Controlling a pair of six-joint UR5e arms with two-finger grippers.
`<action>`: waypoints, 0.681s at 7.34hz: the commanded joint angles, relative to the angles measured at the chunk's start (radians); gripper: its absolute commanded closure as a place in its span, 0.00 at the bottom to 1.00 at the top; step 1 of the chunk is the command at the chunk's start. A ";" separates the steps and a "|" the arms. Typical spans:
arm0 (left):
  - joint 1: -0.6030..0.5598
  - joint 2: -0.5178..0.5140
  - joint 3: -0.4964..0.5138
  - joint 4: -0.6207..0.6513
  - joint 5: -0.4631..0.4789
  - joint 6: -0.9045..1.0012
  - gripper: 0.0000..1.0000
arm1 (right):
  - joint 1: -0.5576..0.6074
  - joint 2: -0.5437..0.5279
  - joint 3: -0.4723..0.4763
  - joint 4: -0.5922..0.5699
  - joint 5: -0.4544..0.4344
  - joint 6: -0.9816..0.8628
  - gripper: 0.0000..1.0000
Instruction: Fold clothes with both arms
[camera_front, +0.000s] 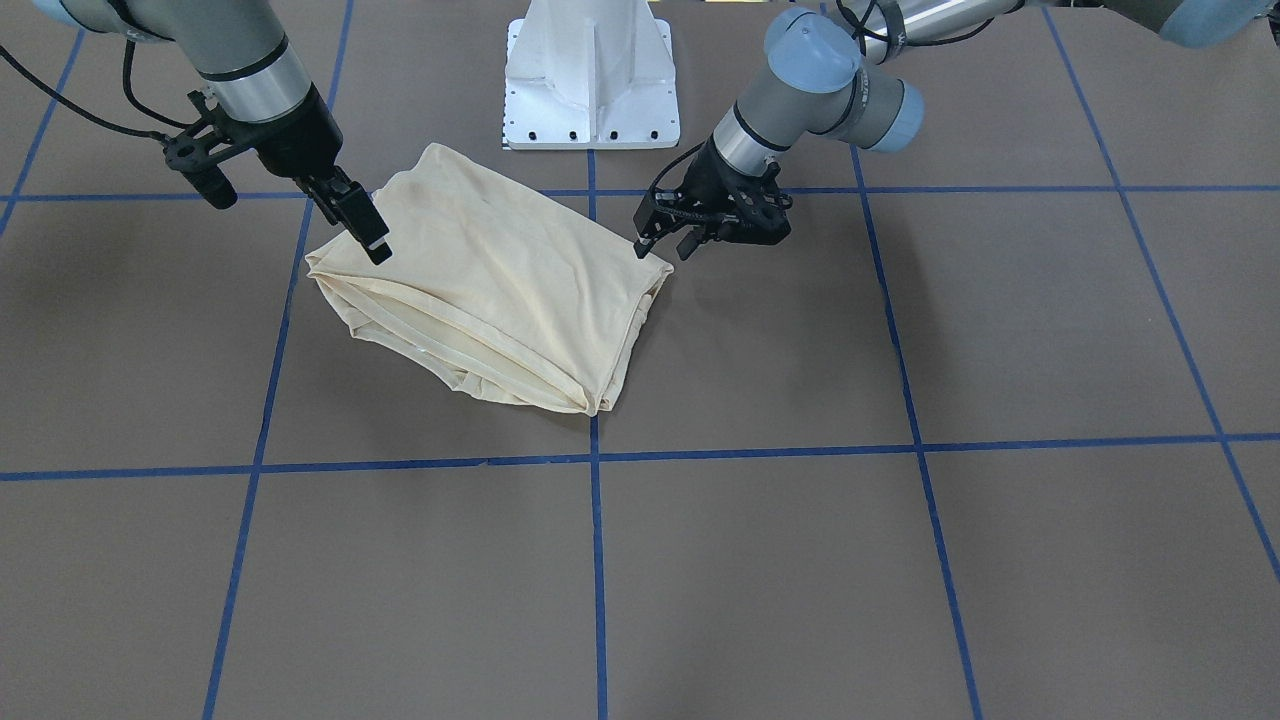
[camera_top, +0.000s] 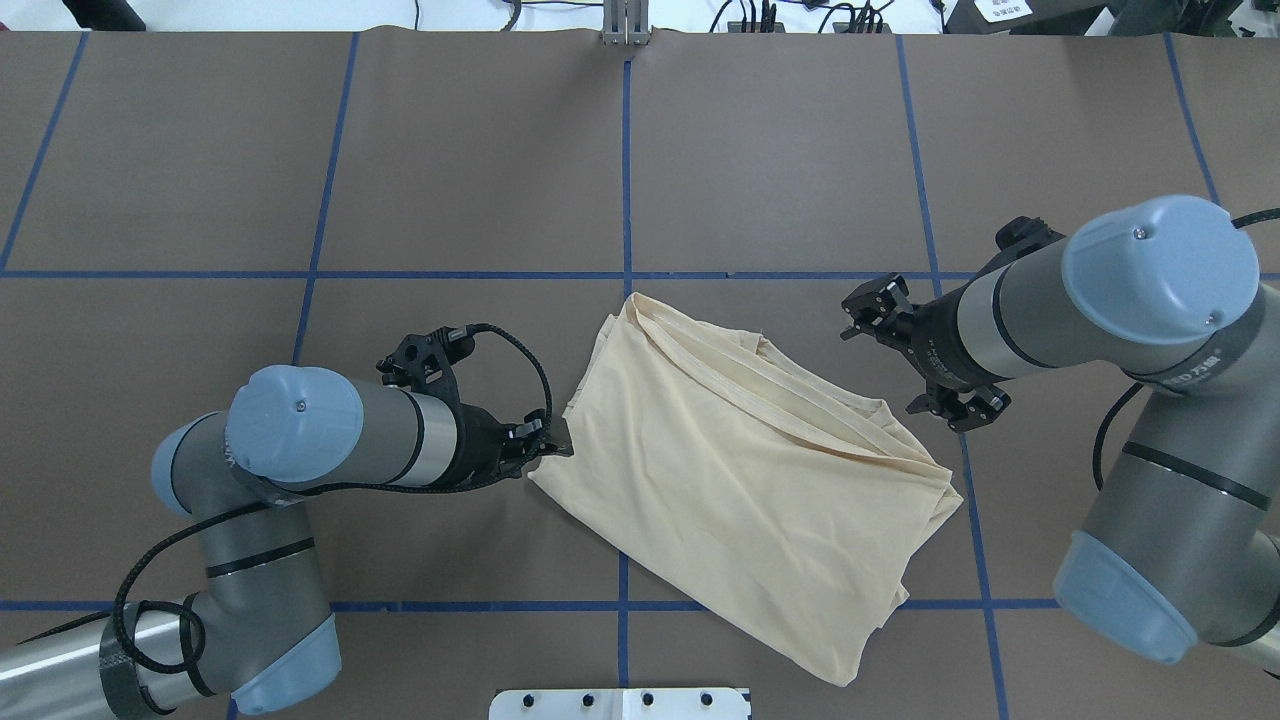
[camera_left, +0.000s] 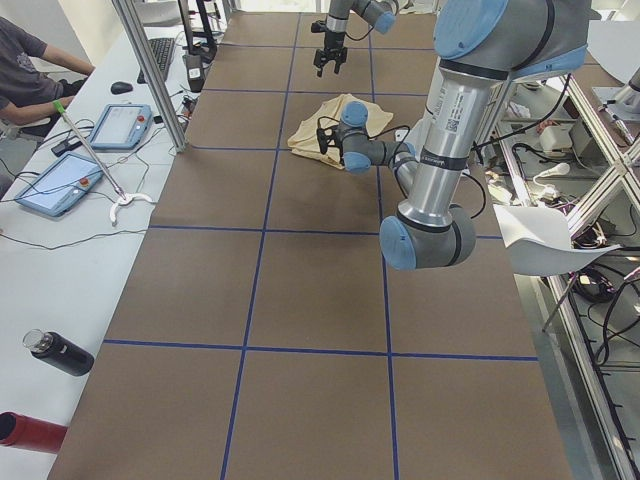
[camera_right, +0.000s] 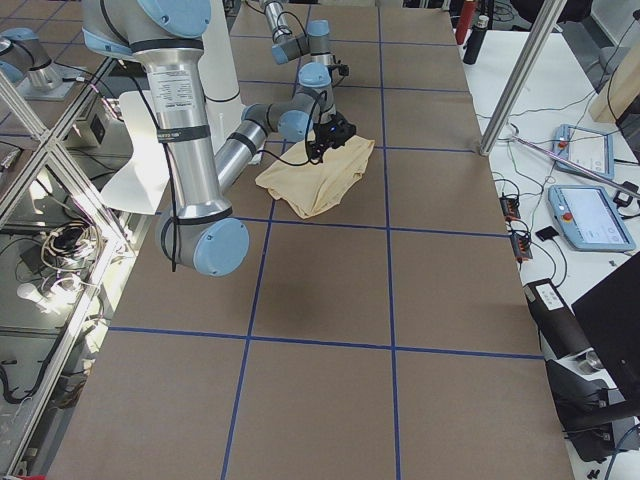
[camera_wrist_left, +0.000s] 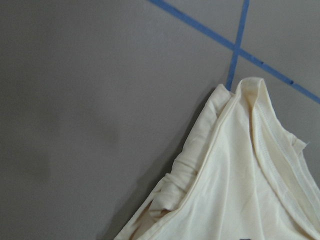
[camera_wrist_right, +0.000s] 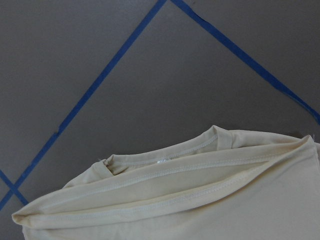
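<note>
The clothes are one pale cream-yellow shirt (camera_front: 500, 290) lying folded into a rough rectangle on the brown table (camera_front: 900, 580), also seen from overhead (camera_top: 740, 470). No graphic shows. My left gripper (camera_front: 663, 245) sits low at the shirt's corner nearest it, open, fingertips beside the fabric edge (camera_top: 558, 447). The left wrist view holds that bunched corner (camera_wrist_left: 240, 175). My right gripper (camera_front: 375, 245) hangs open high above the opposite end of the shirt, tilted. The right wrist view looks down on stacked hems and the neckline (camera_wrist_right: 200, 200). No fabric is lifted.
The white pedestal base (camera_front: 592, 80) stands just behind the shirt. Blue tape lines (camera_front: 598, 560) grid the table. A side bench carries tablets (camera_left: 120, 125) and a dark bottle (camera_left: 60, 352), with a person seated (camera_left: 25, 70) there.
</note>
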 joint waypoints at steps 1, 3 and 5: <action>0.022 -0.001 0.025 0.001 0.028 0.006 0.36 | 0.011 0.006 -0.006 -0.001 0.000 -0.003 0.00; 0.022 -0.001 0.040 0.001 0.028 0.008 0.41 | 0.016 0.006 -0.008 -0.003 0.000 -0.003 0.00; 0.022 -0.005 0.066 -0.001 0.042 0.009 0.41 | 0.018 0.006 -0.008 -0.003 0.000 -0.003 0.00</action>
